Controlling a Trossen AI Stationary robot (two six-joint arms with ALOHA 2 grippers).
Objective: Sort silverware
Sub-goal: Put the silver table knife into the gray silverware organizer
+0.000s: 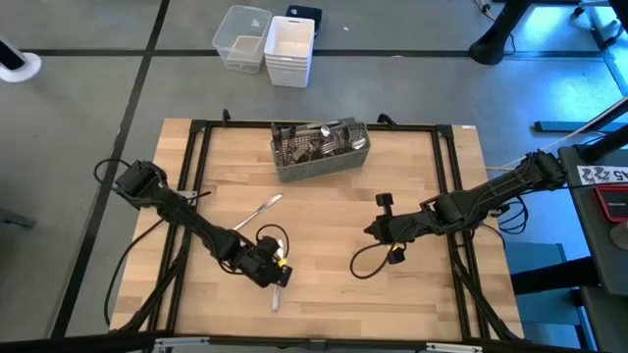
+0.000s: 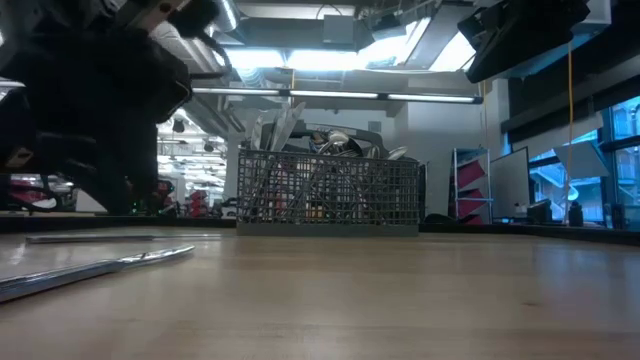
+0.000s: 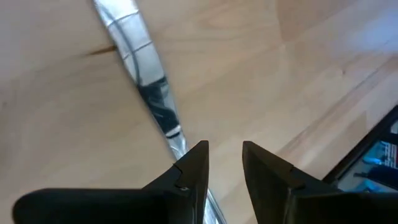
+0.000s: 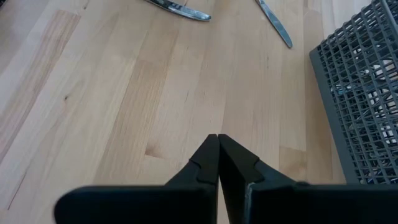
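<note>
A grey wire-mesh caddy (image 1: 319,149) (image 2: 330,190) filled with silverware stands at the table's far middle. One loose knife (image 1: 257,214) lies left of centre. A second piece (image 1: 278,294) (image 3: 146,87) lies near the front edge, under my left gripper (image 1: 276,277) (image 3: 224,163). That gripper is open and points steeply down, and the piece's middle runs beneath one fingertip. My right gripper (image 1: 371,231) (image 4: 217,142) hovers shut and empty right of centre. Both loose pieces (image 4: 180,7) (image 4: 273,22) show far off in the right wrist view. My left gripper stands over the middle of the piece lying flat on the table. That part (image 3: 180,144) passes under one fingertip (image 3: 194,167), which hides it. I cannot tell whether the finger touches it. Nothing is pinched between the fingers.
Black frame rails (image 1: 196,176) (image 1: 451,186) run along the table's left, right and far sides. White plastic bins (image 1: 267,44) stand on the floor beyond the far edge. Bare wood lies between the two grippers and in front of the caddy.
</note>
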